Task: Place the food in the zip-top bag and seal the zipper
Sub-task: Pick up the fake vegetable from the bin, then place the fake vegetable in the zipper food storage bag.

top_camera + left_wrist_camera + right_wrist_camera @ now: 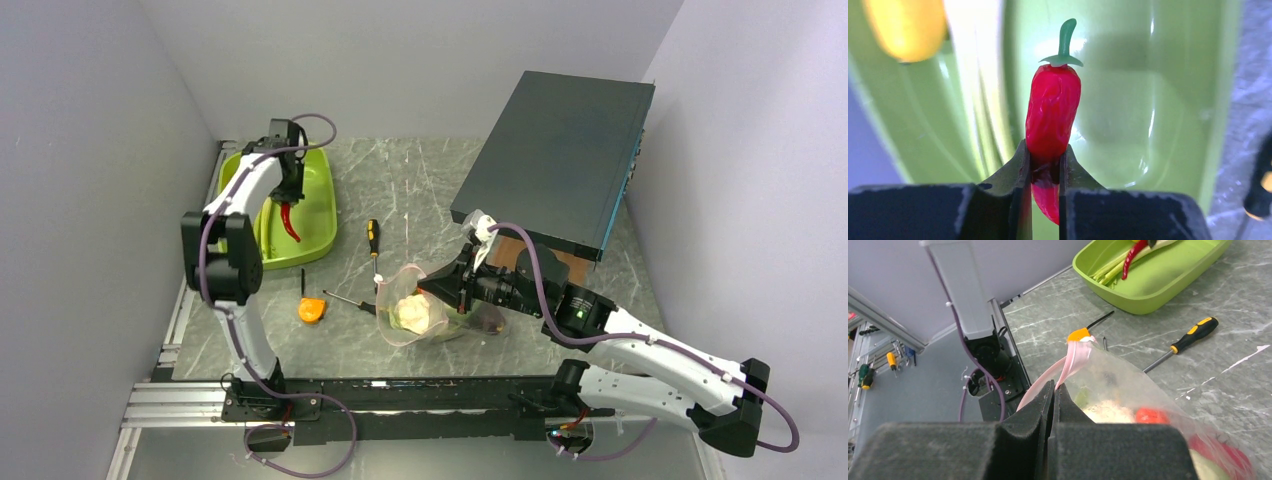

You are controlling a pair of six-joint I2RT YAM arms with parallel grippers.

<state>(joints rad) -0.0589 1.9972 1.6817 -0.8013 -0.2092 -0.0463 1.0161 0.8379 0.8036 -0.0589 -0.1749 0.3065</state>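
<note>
My left gripper (291,196) is shut on a red chili pepper (1052,107) with a green stem and holds it over the lime-green tray (322,212); the pepper hangs below the jaws in the top view (289,222). The clear zip-top bag (410,305) lies mid-table with its mouth held open. White cauliflower (418,312) and a light-green piece lie inside; a red piece (1149,415) shows through the plastic. My right gripper (1054,388) is shut on the bag's pale pink zipper strip (1077,356) at one side of the mouth.
A yellow-and-black screwdriver (373,239) and an orange tape measure (312,309) lie left of the bag. A dark box (560,155) stands raised at the back right. The tray also holds pale green stalks (1113,267) and something yellow (908,27).
</note>
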